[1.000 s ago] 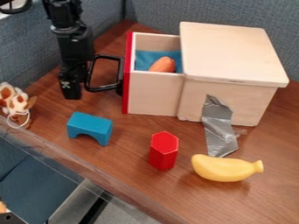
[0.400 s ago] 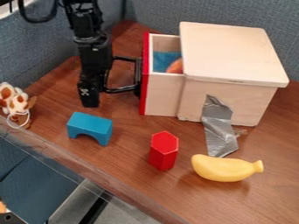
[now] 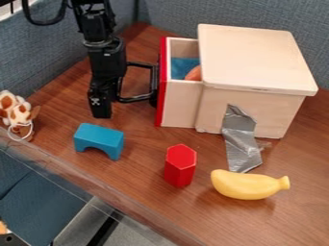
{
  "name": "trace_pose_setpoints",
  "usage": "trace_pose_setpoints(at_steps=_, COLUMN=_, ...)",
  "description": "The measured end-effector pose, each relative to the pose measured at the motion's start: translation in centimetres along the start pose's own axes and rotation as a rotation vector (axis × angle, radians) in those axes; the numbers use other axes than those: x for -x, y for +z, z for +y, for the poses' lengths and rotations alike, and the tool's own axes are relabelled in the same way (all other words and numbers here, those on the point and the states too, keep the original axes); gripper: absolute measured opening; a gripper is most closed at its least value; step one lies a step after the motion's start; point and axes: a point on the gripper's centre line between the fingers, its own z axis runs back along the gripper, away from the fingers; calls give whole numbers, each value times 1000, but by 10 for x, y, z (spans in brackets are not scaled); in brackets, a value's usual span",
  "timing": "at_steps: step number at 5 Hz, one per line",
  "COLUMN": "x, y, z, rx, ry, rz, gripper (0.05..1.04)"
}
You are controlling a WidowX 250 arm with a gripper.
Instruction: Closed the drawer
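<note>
The closing step was judged to be in hand, roughly midway. The drawer (image 3: 182,103) stood partly out of the wooden box (image 3: 257,57), its red front set apart from the box; a blue lining (image 3: 185,66) and an orange object (image 3: 193,73) were exposed inside. The gripper (image 3: 101,111) was located just beside the black handle (image 3: 136,99), pointing down, apparently against it. Whether it was open or shut, or had hold of the handle, could not be told. A level push toward the box was called for next, with pressure kept square to the front lest the drawer bind. On the brown tabletop (image 3: 296,216) were placed a blue arch block (image 3: 98,140), a red hexagonal block (image 3: 180,166), a yellow banana (image 3: 247,185) and a spotted toy (image 3: 18,114). Silver tape (image 3: 241,139) was stuck from box to tabletop; fabric partitions (image 3: 170,17) were seen behind.
</note>
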Motion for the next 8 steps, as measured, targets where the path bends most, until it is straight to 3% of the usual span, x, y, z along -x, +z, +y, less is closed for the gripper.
trace_pose_setpoints(at_steps=8, x=-63, y=-11, z=10, rx=20, ry=-86, rz=-31, gripper=999)
